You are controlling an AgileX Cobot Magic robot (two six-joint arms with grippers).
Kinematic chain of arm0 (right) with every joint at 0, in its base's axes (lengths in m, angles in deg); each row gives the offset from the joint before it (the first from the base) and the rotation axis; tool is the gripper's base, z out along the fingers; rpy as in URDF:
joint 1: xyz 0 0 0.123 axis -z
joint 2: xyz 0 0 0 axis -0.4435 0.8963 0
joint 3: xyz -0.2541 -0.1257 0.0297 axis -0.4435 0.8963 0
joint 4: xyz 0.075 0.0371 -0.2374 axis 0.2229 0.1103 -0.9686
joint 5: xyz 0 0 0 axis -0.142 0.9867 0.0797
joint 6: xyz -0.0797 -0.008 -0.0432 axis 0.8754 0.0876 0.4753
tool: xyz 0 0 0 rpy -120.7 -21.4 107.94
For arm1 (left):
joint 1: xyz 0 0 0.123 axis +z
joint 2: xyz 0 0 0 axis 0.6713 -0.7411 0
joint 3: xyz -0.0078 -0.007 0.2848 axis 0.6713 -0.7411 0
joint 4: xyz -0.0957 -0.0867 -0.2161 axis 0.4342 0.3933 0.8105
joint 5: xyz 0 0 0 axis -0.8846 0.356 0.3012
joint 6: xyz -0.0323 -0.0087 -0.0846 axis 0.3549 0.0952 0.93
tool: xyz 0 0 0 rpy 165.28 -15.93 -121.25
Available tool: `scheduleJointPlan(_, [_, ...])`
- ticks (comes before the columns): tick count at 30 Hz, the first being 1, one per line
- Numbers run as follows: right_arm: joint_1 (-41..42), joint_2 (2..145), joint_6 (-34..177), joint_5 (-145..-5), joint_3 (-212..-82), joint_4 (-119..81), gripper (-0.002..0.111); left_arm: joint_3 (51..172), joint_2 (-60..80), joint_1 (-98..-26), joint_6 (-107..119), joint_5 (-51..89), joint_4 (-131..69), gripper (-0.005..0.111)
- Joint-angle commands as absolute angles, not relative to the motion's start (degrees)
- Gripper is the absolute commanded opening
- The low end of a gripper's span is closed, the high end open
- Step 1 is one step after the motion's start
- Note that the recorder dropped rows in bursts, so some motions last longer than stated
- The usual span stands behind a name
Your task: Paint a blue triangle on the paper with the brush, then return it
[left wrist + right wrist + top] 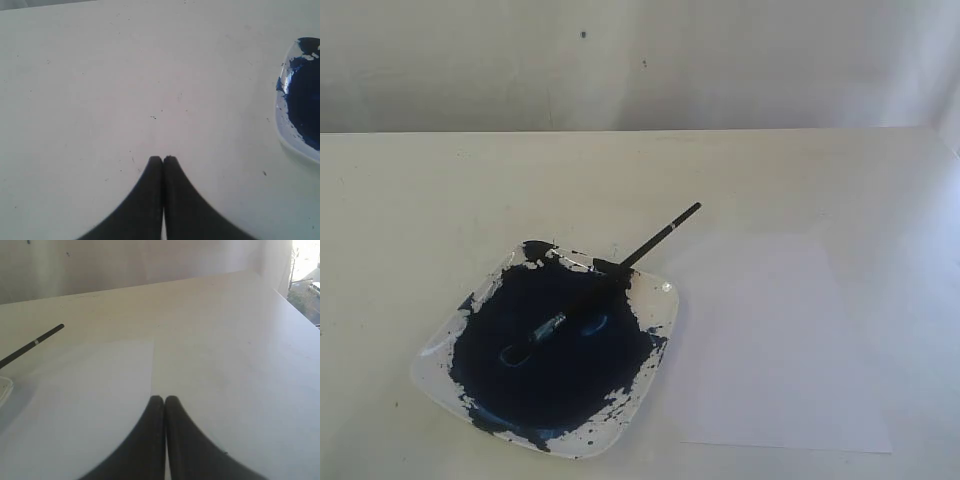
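Note:
The black-handled brush [620,268] lies across the clear plate [658,300], its silvery ferrule and tip down in the dark blue paint pool [545,360], its handle end sticking out over the far rim. The white paper [770,340] lies blank just right of the plate; no blue triangle shows on it. Neither gripper appears in the exterior view. My left gripper [163,159] is shut and empty above bare tabletop, the plate [286,131] off to one side. My right gripper [164,399] is shut and empty over the paper's edge [100,390], with the brush handle [35,343] beyond.
The cream table [440,200] runs back to a pale wall [640,60]. In the right wrist view the table's side edge [300,310] shows with a bright window beyond it. Paint splatter marks the plate's rim.

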State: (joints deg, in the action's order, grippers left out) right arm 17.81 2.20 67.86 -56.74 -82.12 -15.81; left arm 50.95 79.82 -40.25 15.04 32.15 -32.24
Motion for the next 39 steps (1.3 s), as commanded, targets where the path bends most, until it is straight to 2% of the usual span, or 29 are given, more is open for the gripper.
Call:
scheduleJointPlan(1, [17.7,1.8,68.2,-57.3,-82.4,-15.8,0.000,50.8,80.1,-40.1,15.5,31.9,-32.3,0.000])
scheduleJointPlan(39, [17.7,1.8,68.4,-55.2,-82.4,-16.0,0.000,50.8,80.1,-40.1,15.5,31.9,-32.3,0.000])
